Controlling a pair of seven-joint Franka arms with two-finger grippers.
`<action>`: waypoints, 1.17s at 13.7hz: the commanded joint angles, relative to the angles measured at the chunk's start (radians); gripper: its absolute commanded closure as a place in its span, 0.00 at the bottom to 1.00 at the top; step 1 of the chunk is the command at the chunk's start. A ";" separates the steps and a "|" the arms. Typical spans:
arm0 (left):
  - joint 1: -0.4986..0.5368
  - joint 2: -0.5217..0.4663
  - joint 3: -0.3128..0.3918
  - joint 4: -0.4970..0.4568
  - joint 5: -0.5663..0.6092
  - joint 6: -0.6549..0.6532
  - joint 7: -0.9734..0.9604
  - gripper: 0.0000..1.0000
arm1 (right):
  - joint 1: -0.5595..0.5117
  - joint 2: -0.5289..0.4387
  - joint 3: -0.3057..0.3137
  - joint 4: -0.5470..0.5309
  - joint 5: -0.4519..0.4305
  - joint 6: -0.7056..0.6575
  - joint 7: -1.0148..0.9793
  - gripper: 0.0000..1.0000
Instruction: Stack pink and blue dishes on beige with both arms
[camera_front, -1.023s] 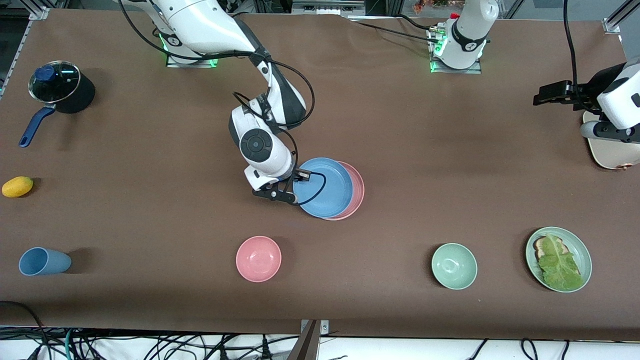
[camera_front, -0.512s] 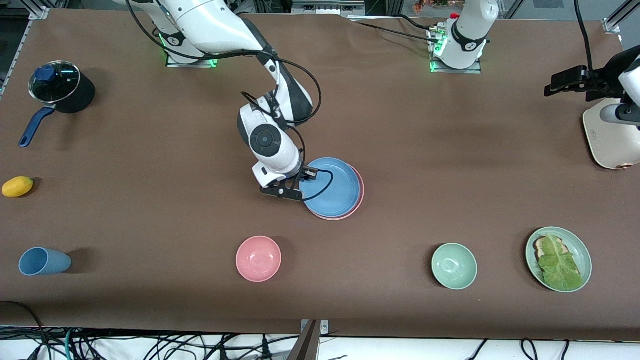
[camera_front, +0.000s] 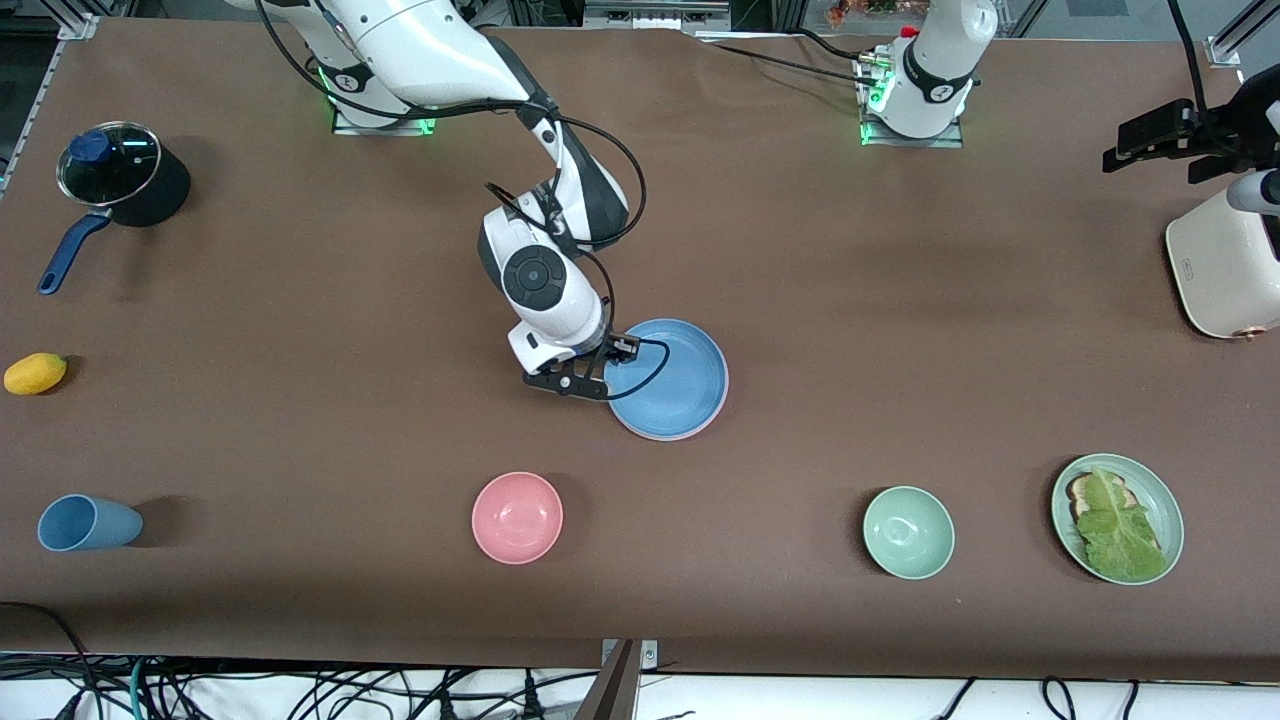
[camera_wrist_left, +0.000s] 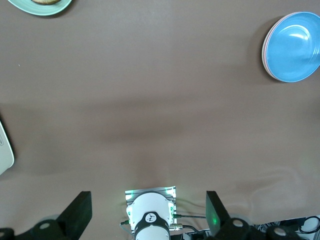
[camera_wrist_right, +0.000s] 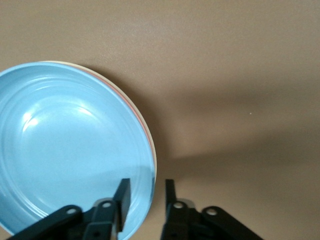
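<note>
right tool (camera_front: 592, 383) low at rim of blue plate (camera_front: 668, 378), fingers straddling rim with a gap showing, not clenched. blue plate seated on pink plate (camera_wrist_left: 265, 50), only thin pink edge showing, near middle of table (camera_front: 300, 300). beneath pink, pale rim hints at beige plate; cannot tell for sure. stack looks near done, release and retreat left. right arm bent down steeply from base. left tool (camera_wrist_left: 150, 220) spread open, empty, raised near left arm's end of table, waiting.
</note>
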 joint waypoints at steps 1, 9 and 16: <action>0.004 -0.013 -0.003 -0.030 0.024 0.013 -0.004 0.00 | 0.005 -0.028 -0.027 0.011 -0.018 -0.020 0.017 0.00; 0.001 -0.014 -0.010 -0.025 0.026 0.013 -0.004 0.00 | 0.005 -0.243 -0.305 0.010 -0.023 -0.442 -0.185 0.00; -0.006 -0.011 -0.010 -0.011 0.027 0.018 -0.002 0.00 | 0.016 -0.402 -0.638 0.016 -0.030 -0.760 -0.537 0.00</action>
